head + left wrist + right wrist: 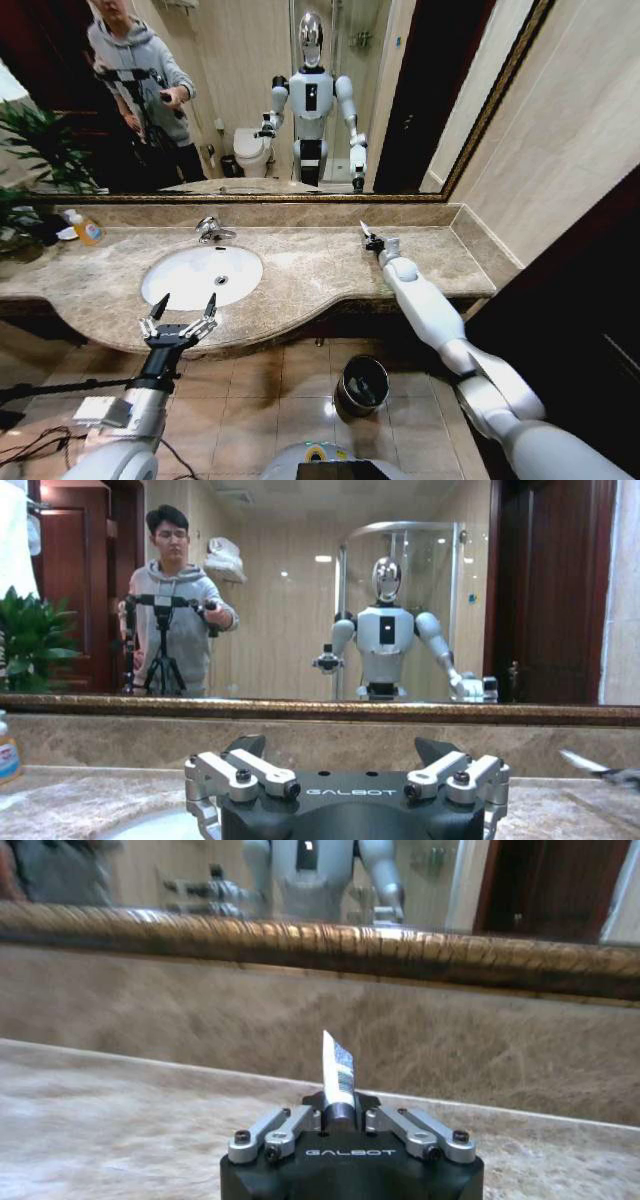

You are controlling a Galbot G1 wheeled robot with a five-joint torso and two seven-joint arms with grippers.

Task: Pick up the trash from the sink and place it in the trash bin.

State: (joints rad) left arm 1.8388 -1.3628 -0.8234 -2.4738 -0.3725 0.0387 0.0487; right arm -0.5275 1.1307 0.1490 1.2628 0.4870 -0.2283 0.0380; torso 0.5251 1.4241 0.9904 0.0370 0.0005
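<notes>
**Head view: tube held over the counter**

Head view, left to right: the left gripper [184, 307] is seen with fingers spread at the front rim of the white oval sink [176, 283]. A small white toiletry tube [337, 1069] is clamped upright in the right gripper [369, 236] above the beige marble counter [310, 265]. The small round dark trash bin [362, 385] stands on the floor below.

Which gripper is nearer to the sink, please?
Left. The left gripper hangs open at the sink's front rim; the right gripper is over the counter well off to the sink's right, shut on a white tube.
</notes>
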